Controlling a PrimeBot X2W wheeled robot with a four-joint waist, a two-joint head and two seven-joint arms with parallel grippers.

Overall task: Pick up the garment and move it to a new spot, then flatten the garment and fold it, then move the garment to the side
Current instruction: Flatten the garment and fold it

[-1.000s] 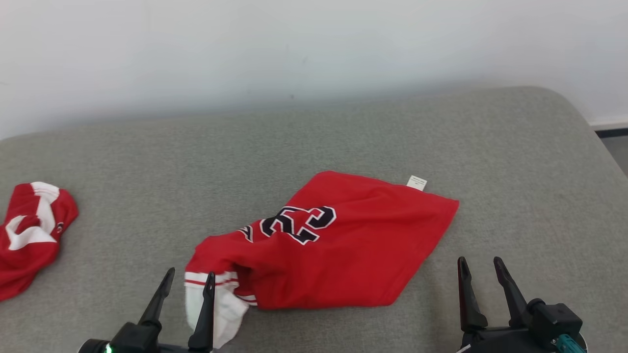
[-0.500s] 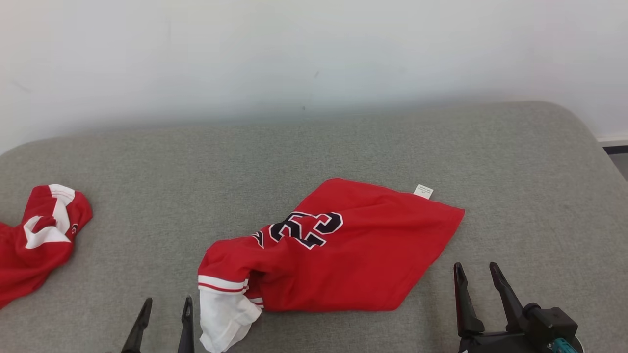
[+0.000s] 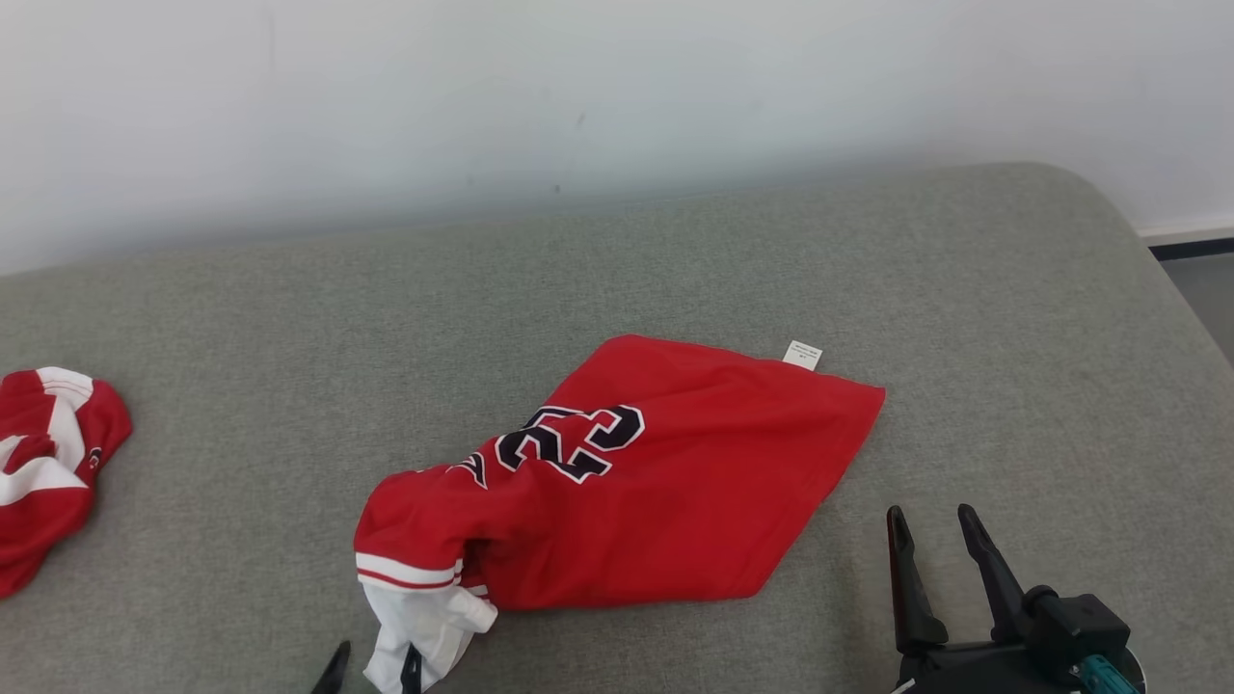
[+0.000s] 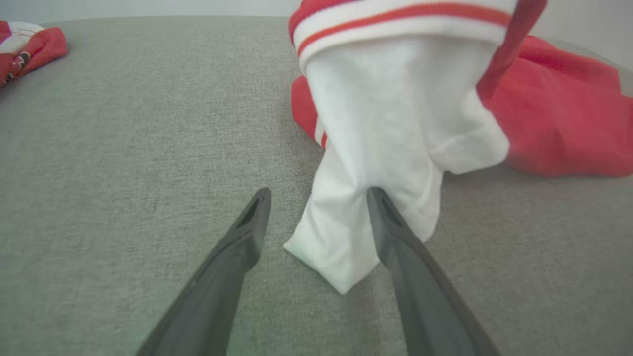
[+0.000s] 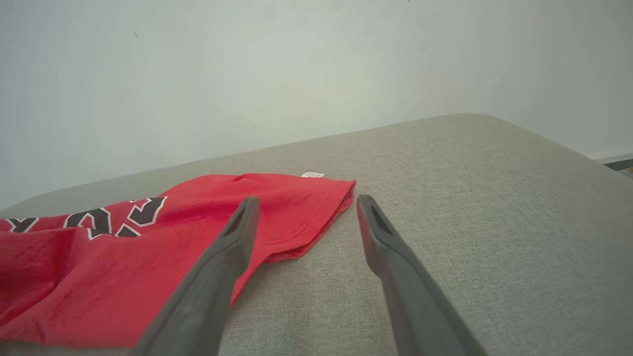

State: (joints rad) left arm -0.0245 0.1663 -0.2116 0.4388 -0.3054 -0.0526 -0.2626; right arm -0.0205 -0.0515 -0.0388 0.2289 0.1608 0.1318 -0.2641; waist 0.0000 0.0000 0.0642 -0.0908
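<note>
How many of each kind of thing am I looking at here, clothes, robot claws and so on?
Garments: 2, the numbered jersey and a red-and-white piece
Grippers: 2, the left gripper and the right gripper
Cushions: 1, the grey cushion
Total: 5

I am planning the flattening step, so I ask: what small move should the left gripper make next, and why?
Probably ease the left gripper forward and close on the white sleeve: its jaws stand open, and the sleeve's end lies between them on the cushion, not spread out from the red jersey.
</note>
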